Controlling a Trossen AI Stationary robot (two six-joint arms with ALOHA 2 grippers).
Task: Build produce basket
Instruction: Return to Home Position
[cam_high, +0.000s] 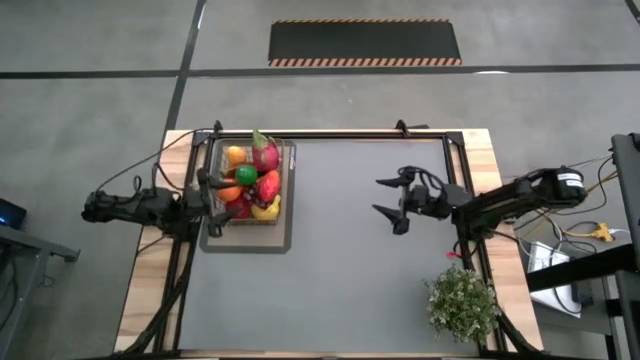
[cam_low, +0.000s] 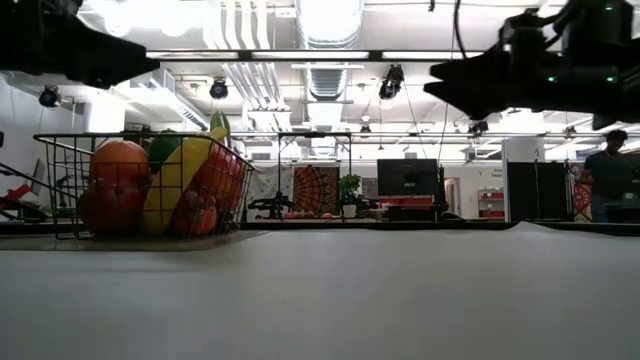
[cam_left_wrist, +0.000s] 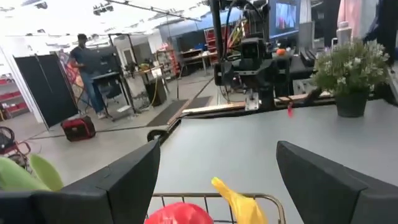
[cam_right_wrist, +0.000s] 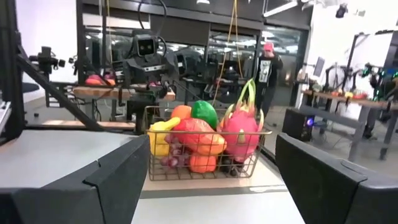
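Note:
The dark wire basket (cam_high: 250, 186) stands on a flat grey tray (cam_high: 290, 236) at the table's far left. It is heaped with produce: a pink dragon fruit (cam_high: 264, 155), a green lime (cam_high: 245, 176), oranges, red fruit and a yellow banana (cam_high: 266, 209). My left gripper (cam_high: 210, 205) hangs open and level just above the basket's left rim; the banana tip (cam_left_wrist: 239, 199) shows below between its fingers. My right gripper (cam_high: 388, 203) stands open over the bare mat right of centre, pointing at the basket (cam_right_wrist: 202, 168) from well off.
A bushy potted plant (cam_high: 462, 303) stands at the table's near right corner. A wide stretch of grey mat (cam_high: 340, 270) lies between the basket and my right gripper. People stand in the room beyond the table (cam_left_wrist: 84, 68), (cam_right_wrist: 267, 68).

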